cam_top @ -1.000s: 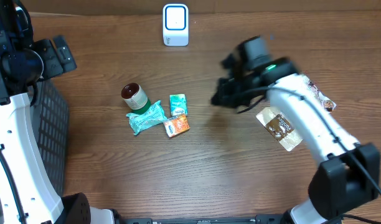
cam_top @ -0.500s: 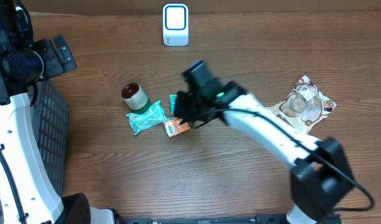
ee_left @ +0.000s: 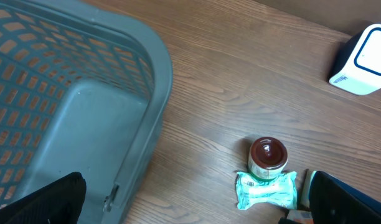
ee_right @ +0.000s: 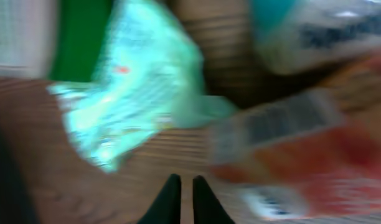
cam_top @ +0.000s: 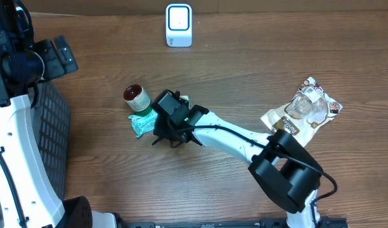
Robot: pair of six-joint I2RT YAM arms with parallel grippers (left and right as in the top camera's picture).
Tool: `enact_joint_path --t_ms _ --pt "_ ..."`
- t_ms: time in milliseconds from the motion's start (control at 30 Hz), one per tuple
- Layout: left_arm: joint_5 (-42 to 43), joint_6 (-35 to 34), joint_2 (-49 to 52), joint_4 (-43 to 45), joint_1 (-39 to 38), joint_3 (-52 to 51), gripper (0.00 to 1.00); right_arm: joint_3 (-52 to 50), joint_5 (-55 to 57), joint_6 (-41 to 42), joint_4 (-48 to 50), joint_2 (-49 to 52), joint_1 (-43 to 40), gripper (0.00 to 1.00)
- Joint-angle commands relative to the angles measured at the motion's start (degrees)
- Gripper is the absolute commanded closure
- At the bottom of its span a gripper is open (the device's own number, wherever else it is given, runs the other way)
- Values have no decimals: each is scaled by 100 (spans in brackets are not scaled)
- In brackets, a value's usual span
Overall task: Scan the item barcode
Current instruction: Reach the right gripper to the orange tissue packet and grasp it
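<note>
All but closed on nothing, the right gripper (ee_right: pixel 181 199) has swung from the right of the table (cam_top: pixel 105 183) to just above the green packet (ee_right: pixel 128 93) and orange packet (ee_right: pixel 290 149). I judge that picking is only beginning, and the scanner (cam_top: pixel 179 25) is well apart. Its wrist view shows the orange packet's barcode, hidden overhead by the arm; the left gripper (ee_left: pixel 193 193) hangs wide open near the basket (ee_left: pixel 72 106).

Table (cam_top: pixel 245 69): warm brown wood with fine, darker grain lines.
Scanner (cam_top: pixel 179 24): white body, blue-edged face.
Jar (cam_top: pixel 137 96): dark red lid, green and white label.
Mint packet (cam_top: pixel 140 125): pale mint green, crinkled and shiny.
Orange packet (ee_right: pixel 302 149): orange-red, with what looks like a black-barred white patch, though it's blurred.
Basket (ee_left: pixel 72 106): grey, open lattice walls.
Snack pouch (cam_top: pixel 303 109): brown and white print.
</note>
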Motion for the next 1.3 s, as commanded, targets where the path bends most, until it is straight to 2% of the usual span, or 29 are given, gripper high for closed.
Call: enact_joint_path --t_ms 0,233,400,533,600,700,833,1033,1267 --pt "-55 109 9 9 9 9 0 -15 254 -254 -251 57 -9 89" --pt "-55 109 9 9 9 9 0 -11 258 -1069 -1419 37 -372 86" --pt "-55 109 9 9 9 9 0 26 232 -1987 -2203 -116 -772 86" --pt "-52 109 9 9 9 9 1 26 382 -2490 -2566 -380 -1150 86" --pt "-55 109 9 9 9 9 0 26 376 -2581 -2586 -529 -1360 84" --pt "-52 109 9 9 9 7 0 26 -70 -3139 -2472 -721 -1582 83" --pt "-55 109 9 9 9 9 0 26 -599 -3322 -2455 -879 -1738 77" --pt "-55 109 9 9 9 9 1 -76 -1482 -3799 -2232 -881 -2122 55" --pt "-52 109 9 9 9 9 0 -710 -1716 -4035 -1652 -881 -2667 51"
